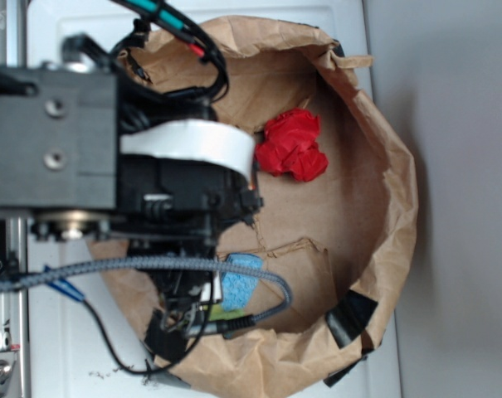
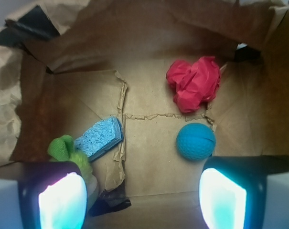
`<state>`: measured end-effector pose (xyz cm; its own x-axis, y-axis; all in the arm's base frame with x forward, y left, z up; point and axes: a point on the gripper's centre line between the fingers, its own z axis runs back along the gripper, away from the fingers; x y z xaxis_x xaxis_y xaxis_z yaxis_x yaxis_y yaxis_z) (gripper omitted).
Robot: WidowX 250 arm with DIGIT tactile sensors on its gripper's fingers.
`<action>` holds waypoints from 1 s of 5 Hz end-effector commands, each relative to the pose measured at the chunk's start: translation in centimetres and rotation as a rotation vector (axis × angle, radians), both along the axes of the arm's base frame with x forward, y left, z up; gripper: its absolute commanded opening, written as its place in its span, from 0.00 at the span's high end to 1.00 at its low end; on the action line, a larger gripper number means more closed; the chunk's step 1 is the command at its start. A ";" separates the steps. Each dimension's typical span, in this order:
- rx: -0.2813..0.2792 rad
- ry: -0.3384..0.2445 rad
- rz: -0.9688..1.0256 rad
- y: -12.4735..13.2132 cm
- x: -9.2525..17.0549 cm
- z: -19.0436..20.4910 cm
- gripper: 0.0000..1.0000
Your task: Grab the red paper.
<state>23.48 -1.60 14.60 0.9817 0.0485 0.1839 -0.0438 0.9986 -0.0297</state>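
Your gripper [image 2: 143,198] hangs above the paper bag's [image 1: 396,207] floor, pointing down, jaws wide and empty. The red paper [image 2: 194,83] lies at one o'clock, just beyond the blue ball [image 2: 196,141].

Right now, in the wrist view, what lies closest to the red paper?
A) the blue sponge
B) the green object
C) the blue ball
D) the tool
C: the blue ball sits just below the red paper on the bag floor, while the sponge and the green object lie far off to the left.
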 end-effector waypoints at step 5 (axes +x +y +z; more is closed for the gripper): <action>-0.004 -0.065 0.156 5.6 3.8 -2.3 0.00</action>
<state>26.35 3.12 10.48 0.9665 0.1797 0.1833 -0.1759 0.9837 -0.0371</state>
